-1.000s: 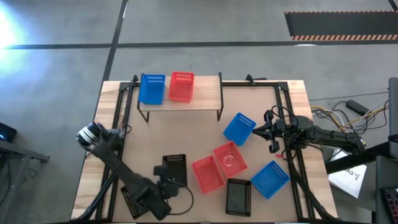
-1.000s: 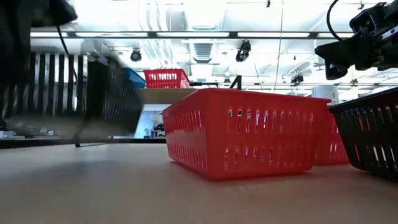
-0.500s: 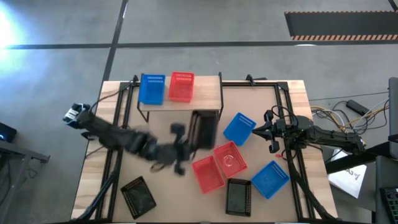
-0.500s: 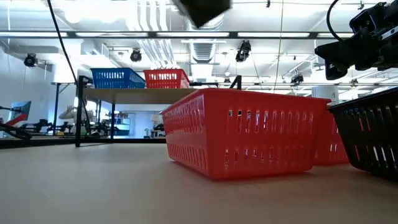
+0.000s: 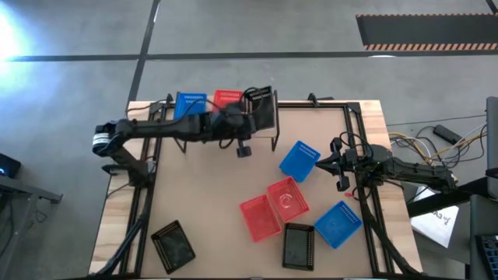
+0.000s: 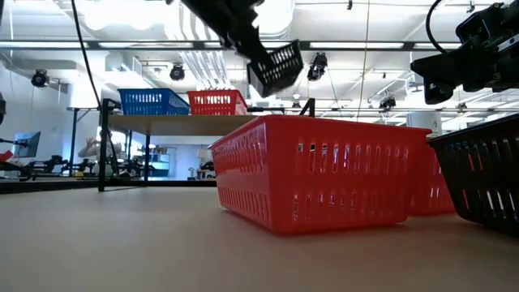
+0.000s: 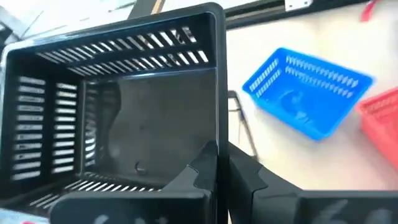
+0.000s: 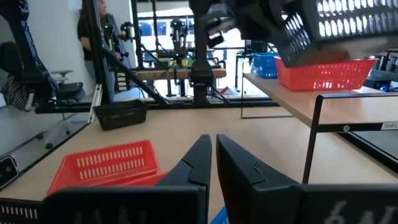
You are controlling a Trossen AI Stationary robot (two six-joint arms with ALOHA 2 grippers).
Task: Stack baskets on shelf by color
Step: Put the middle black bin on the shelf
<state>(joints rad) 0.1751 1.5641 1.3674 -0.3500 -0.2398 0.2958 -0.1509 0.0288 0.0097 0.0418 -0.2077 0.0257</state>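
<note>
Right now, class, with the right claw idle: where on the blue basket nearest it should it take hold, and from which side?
Probably take the blue basket by the rim of its long wall facing the right claw, coming down from above. It sits upright with its mouth open, so one finger can slip inside and one outside that thin wall.

Colours: shelf (image 5: 261,131) has light wood top w/ thin black legs. On it, one blue basket (image 5: 189,103) and one red basket (image 5: 226,97), both w/ slotted mesh walls. The black basket (image 5: 263,106) above the shelf end is black all over, same slot pattern; left gripper (image 7: 219,167) is dark, approx. black. On the tan table (image 5: 194,194): two blue baskets (image 5: 299,160) (image 5: 338,223), two red ones (image 5: 260,217) (image 5: 287,197), two black ones (image 5: 173,244) (image 5: 299,245). Right gripper (image 8: 211,152) is also black. Floor (image 5: 78,78) is grey w/ dark lines.
</note>
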